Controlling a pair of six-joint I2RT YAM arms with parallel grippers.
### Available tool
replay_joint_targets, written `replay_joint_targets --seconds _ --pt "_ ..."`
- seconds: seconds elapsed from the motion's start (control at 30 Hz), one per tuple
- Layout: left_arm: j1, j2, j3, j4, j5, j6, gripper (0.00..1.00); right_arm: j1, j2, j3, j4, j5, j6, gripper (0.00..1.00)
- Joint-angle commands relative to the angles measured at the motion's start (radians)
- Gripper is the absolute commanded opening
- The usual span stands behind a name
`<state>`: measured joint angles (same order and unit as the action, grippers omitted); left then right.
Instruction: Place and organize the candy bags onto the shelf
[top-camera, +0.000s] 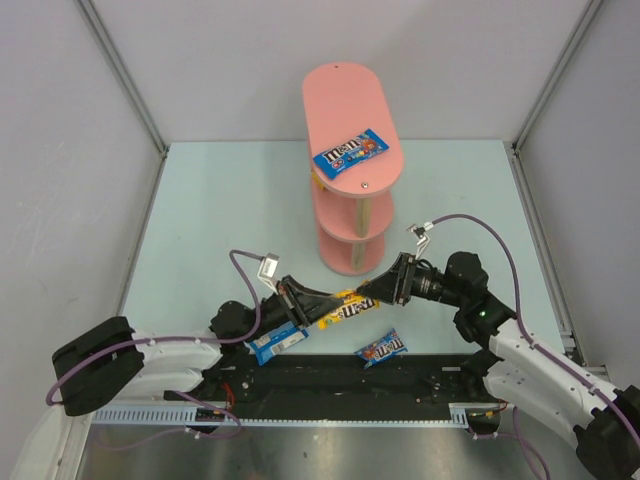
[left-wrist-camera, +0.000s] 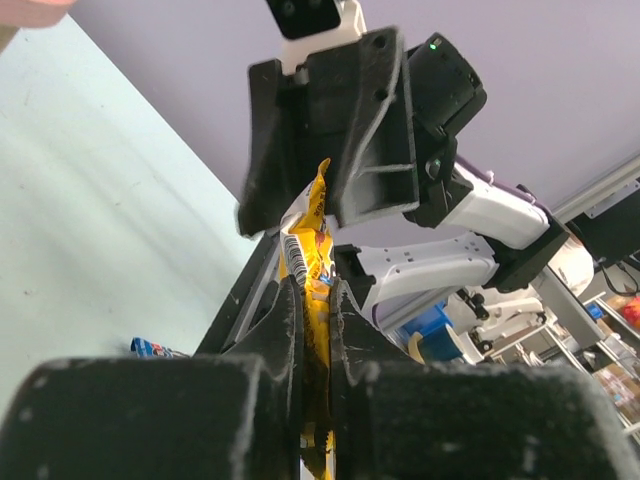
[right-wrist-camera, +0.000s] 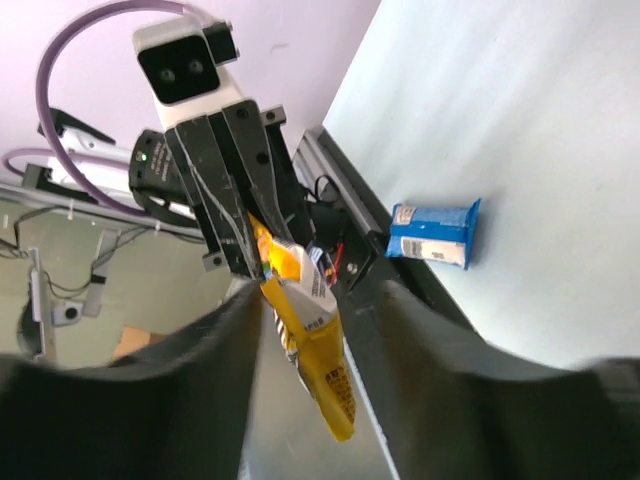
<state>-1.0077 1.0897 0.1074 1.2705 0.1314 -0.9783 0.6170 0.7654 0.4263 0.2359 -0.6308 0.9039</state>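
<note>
The pink three-tier shelf (top-camera: 352, 110) stands at the back centre with one blue candy bag (top-camera: 350, 153) on its top board. My left gripper (top-camera: 318, 300) is shut on a yellow candy bag (top-camera: 347, 310) and holds it above the table; in the left wrist view the fingers (left-wrist-camera: 290, 330) pinch the yellow bag (left-wrist-camera: 313, 225). My right gripper (top-camera: 368, 290) is open, its jaws standing on either side of the free end of the yellow bag (right-wrist-camera: 305, 335). Two more blue bags (top-camera: 275, 342) (top-camera: 382, 348) lie on the table near its front edge.
The black base rail (top-camera: 340, 378) runs along the near edge under both arms. One blue bag (right-wrist-camera: 433, 232) lies right beside that rail. The grey enclosure walls and metal corner posts (top-camera: 120, 75) close in the table.
</note>
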Motion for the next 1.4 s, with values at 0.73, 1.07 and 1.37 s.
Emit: replay_joint_targets --seconds 0.73,1.07,1.37 --pt "0.0 -0.103 -0.1 0.454 -0.009 -0.01 0.0 -0.195 -0.048 0.003 -0.018 -0.101 -0.007 0.0" --pt "0.0 -0.091 -0.052 0.455 -0.027 0.007 0.0 -0.191 -0.041 -0.004 0.028 -0.136 0.007 0.7" --pt "0.001 -0.073 -0.006 0.455 -0.07 0.032 0.01 -0.136 -0.041 -0.006 0.069 -0.164 0.007 0.65"
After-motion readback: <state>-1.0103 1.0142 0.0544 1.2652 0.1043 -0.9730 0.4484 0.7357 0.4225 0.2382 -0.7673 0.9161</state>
